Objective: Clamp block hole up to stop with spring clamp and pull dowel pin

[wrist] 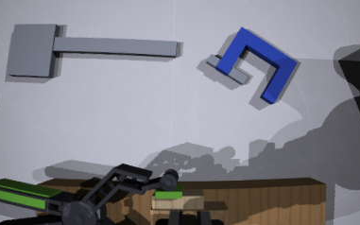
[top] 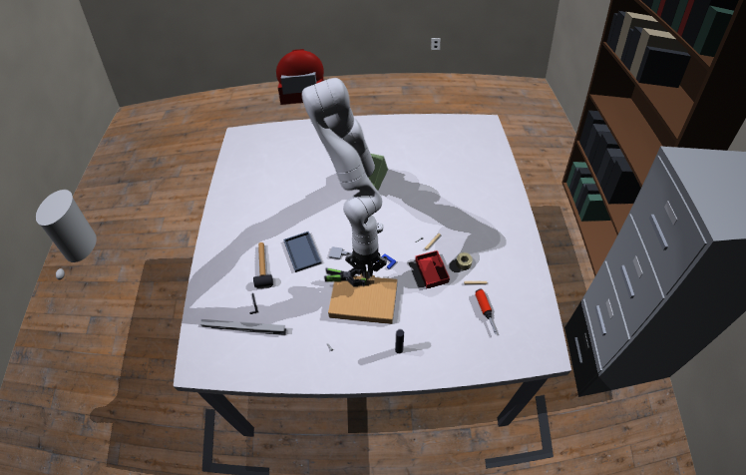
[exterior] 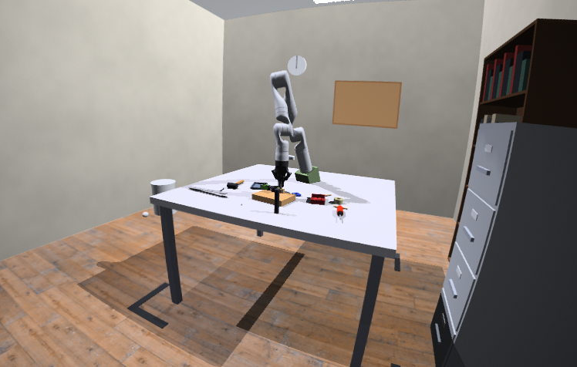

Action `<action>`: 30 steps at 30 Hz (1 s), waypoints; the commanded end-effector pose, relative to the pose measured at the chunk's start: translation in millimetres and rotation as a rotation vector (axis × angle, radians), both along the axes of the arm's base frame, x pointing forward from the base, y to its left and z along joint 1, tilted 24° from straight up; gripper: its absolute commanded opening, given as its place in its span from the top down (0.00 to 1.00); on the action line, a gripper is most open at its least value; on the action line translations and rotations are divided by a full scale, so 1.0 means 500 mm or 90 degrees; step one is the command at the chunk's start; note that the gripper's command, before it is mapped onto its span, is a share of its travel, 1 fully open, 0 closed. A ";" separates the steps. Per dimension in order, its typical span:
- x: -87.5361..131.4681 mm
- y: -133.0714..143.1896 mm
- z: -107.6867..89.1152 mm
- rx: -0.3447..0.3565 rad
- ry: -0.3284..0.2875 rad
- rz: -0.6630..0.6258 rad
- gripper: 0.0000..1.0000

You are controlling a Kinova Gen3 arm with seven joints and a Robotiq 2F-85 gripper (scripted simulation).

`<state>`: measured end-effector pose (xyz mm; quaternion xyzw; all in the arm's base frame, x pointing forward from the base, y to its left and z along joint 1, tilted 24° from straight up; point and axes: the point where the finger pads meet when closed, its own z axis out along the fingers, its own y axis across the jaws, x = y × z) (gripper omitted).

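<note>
The small pale wooden block (wrist: 183, 203) lies on the bench board (top: 364, 305) (exterior: 265, 198) (wrist: 278, 200), beside the darker bench stop (wrist: 217, 206). The spring clamp (top: 333, 277) (wrist: 18, 197) has green handles reaching left past the board; one green jaw pad rests against the block's far side. The other jaw is hidden. My gripper (top: 366, 277) (exterior: 280, 186) (wrist: 189, 218) points down over the block, its fingers nearly closed around the dowel pin, which they almost wholly hide. The contact between block and stop, and anything loose there, is hidden too.
Behind the board lie a grey flat-headed tool (wrist: 33, 51) and a blue bracket-shaped piece (top: 389, 258) (wrist: 273, 49). A red bin (top: 432, 269) (exterior: 317, 199) stands right. A black upright cylinder (top: 399, 341) (exterior: 276, 201) stands in front. A mallet (top: 262, 259) and a tray (top: 302, 251) lie left.
</note>
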<state>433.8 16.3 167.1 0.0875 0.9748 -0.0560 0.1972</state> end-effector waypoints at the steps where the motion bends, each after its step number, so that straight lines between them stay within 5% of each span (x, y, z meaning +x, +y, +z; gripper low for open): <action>1: 0.001 0.000 0.002 0.005 -0.003 -0.011 0.90; 30: 0.001 0.000 0.002 0.041 -0.017 -0.098 0.90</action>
